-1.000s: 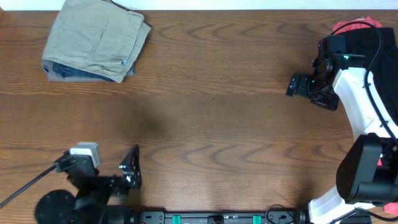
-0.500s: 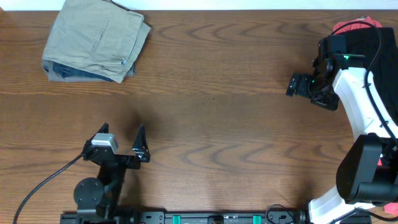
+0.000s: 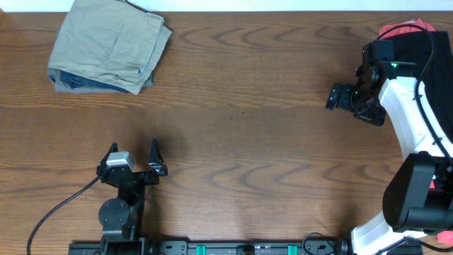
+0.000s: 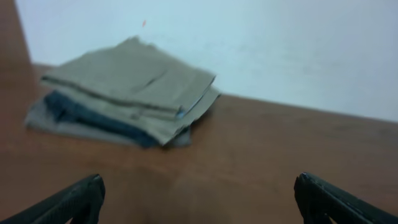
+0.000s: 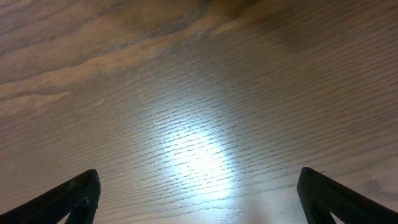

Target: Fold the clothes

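A folded stack of clothes (image 3: 107, 44) lies at the table's far left corner: khaki-beige shorts on top, navy denim and grey pieces under them. It also shows in the left wrist view (image 4: 127, 93), far ahead of my left gripper. My left gripper (image 3: 133, 157) is open and empty near the front left of the table, pointing toward the stack. My right gripper (image 3: 338, 97) is open and empty over bare wood at the right. Black and red cloth (image 3: 425, 49) lies at the far right corner, partly hidden behind the right arm.
The wooden table (image 3: 241, 113) spans the view. The right arm's white body (image 3: 407, 120) stands along the right edge. A white wall (image 4: 298, 43) rises behind the table's far edge. A black cable (image 3: 56, 212) trails from the left arm's wrist.
My left arm has swung up from the front left edge, moving right and then turning to face the far side, fingers open. The right arm and the clothes have not moved.
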